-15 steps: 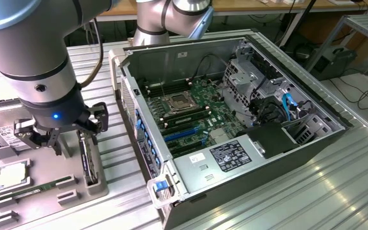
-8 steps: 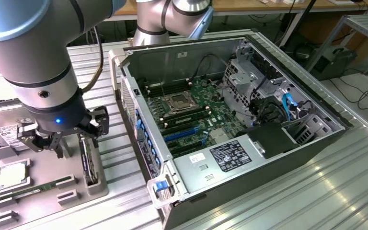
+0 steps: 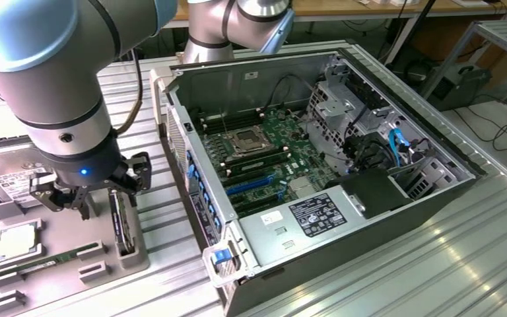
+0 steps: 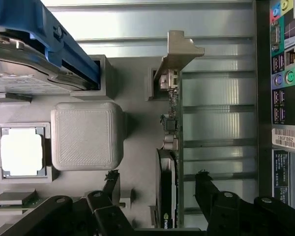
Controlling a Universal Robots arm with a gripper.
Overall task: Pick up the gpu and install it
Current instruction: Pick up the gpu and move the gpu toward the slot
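Right, pick step, approach phase. Gripper (image 4: 158,183) spread wide, one finger each side of the gpu (image 4: 171,123), apparently no contact. Card stands on edge in the grey fixture tray (image 3: 137,261), beside the open PC case (image 3: 236,231). Grasp needs pads square on both faces.

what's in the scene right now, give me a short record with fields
claw: open, a finger on each side of the gpu, not touching it
gpu: standing on edge in its slot on the grey tray, not yet lifted
also on tray: hard drive, cpu, memory stick
computer case: open, on the exterior view's right of the tray
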